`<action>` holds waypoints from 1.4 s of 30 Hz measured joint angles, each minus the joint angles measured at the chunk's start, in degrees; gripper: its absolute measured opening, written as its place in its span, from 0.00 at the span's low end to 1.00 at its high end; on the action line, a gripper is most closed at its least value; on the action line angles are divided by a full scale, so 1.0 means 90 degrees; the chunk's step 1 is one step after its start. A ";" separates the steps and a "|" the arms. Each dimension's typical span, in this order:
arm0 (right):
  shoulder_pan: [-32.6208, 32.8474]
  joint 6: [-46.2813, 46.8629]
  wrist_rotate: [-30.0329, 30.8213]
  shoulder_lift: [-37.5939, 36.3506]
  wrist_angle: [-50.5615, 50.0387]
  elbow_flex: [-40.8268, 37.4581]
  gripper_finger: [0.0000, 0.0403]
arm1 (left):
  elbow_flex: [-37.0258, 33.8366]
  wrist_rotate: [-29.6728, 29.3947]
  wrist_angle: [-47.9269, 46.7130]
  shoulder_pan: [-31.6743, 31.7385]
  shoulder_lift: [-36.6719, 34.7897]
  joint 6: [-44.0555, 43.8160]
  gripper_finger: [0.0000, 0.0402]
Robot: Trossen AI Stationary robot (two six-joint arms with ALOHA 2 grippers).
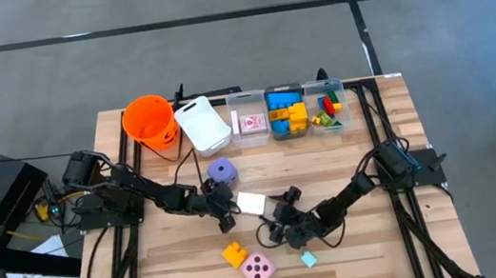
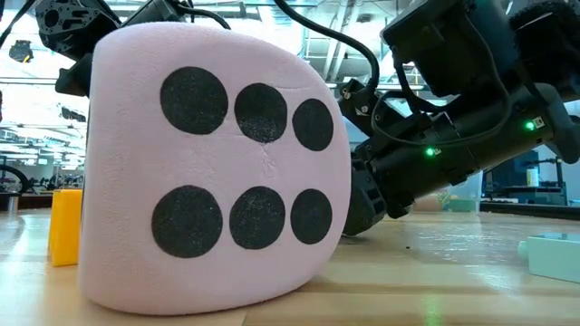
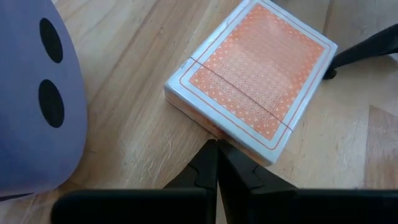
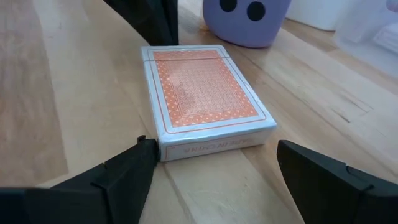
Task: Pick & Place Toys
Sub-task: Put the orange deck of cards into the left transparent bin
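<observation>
A deck of cards with an orange-pink dotted back lies flat on the wooden table, mid-table. My left gripper is shut, with its tips at the deck's left side. My right gripper is open at the deck's other end. In the right wrist view its fingers stand on either side of the deck's printed end; I cannot tell whether they touch it. A purple dotted die rests on the table just beyond the deck. My left gripper sets its shut fingertips against the deck's side face at table height. It slants down from the table's left. The deck lies flat on the table. The tips hide the exact spot of contact.
A pink die, an orange-yellow brick and a light-blue brick lie near the front edge. At the back stand an orange bucket, a white bin and three clear bins holding cards and bricks.
</observation>
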 joint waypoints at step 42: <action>-0.0222 -0.0237 -0.0354 -0.0012 -0.0010 -0.0002 0.98 | 0.0005 0.0001 0.0048 0.0000 -0.0001 0.0564 0.00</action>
